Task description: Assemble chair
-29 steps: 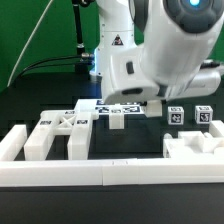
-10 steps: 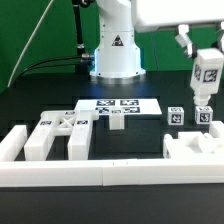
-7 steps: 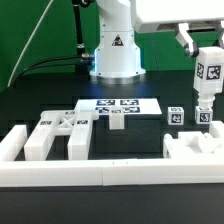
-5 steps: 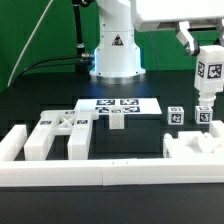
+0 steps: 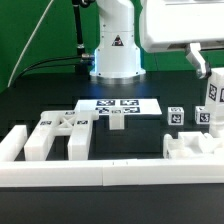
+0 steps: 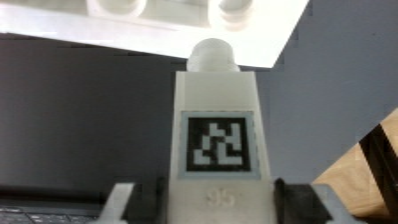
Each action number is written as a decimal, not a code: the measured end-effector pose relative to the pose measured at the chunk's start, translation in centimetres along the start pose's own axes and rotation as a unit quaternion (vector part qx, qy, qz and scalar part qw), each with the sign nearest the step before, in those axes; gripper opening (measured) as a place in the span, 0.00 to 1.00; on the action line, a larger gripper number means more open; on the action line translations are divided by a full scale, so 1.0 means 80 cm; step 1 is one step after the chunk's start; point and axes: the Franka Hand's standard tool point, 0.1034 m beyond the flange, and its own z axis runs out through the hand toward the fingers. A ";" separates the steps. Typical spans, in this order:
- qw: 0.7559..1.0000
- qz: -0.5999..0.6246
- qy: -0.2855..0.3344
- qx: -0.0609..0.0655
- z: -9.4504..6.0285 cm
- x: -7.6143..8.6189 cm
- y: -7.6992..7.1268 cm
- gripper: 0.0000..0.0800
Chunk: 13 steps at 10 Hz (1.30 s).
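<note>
The chair parts [image 5: 45,132] look like smooth, matt white plastic, each bearing a printed black-and-white tag. The chair leg [image 6: 217,95] has the same matt white finish. The worktop [image 5: 40,95] is matt black. The arm's shell [image 5: 180,25] is glossy white plastic. The backdrop [image 5: 15,25] is flat, matt green.

The marker board [image 5: 157,104] lies flat on the black table [image 5: 40,95]; a long white rail [image 5: 90,176] lies along its near edge.

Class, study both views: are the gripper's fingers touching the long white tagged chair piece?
Touching. In the wrist view the chair piece sits clamped between the two fingers, with no gap showing at either side.
</note>
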 end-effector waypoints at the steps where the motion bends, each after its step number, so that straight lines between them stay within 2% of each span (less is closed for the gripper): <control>1: 1.000 0.000 -0.003 0.001 0.009 -0.005 -0.002 0.35; 6: 1.000 -0.002 -0.011 0.003 0.031 -0.015 -0.008 0.35; 9: 1.000 -0.005 -0.014 0.008 0.036 -0.019 -0.017 0.35; 13: 1.000 -0.006 -0.012 0.007 0.042 -0.027 -0.017 0.35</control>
